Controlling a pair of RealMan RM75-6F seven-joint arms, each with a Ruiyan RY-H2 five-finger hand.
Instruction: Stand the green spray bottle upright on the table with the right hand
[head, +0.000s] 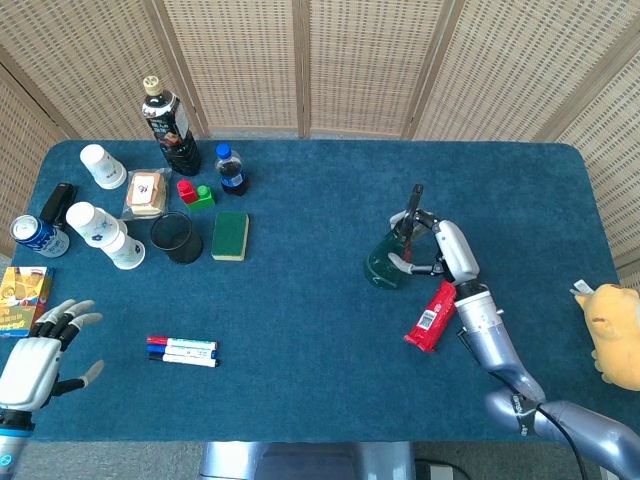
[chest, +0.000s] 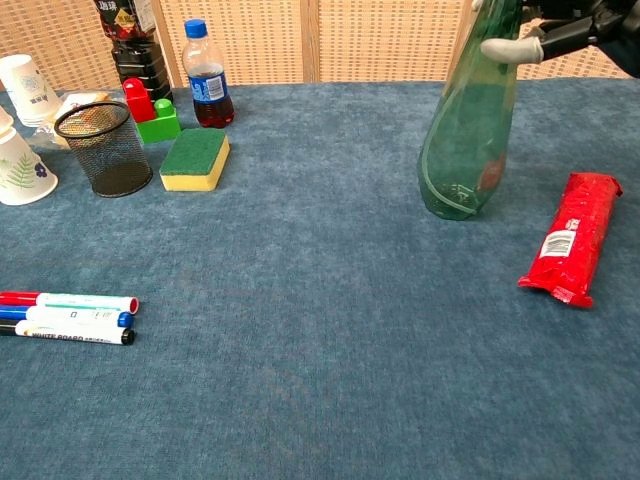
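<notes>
The green spray bottle (head: 388, 262) (chest: 467, 140) stands nearly upright on the blue table, right of centre, its base on the cloth and its black nozzle pointing up. My right hand (head: 440, 245) grips its neck from the right; in the chest view only the fingertips (chest: 512, 48) show at the top edge, wrapped on the neck. My left hand (head: 40, 350) hovers open at the table's near left corner, fingers spread, holding nothing.
A red packet (head: 434, 315) (chest: 571, 238) lies just beside the bottle's base. Markers (chest: 68, 317) lie front left. A sponge (chest: 195, 158), mesh cup (chest: 104, 148), cola bottle (chest: 206, 88), blocks, paper cups and a dark bottle (head: 170, 125) crowd the far left. A yellow toy (head: 615, 330) sits at the right edge.
</notes>
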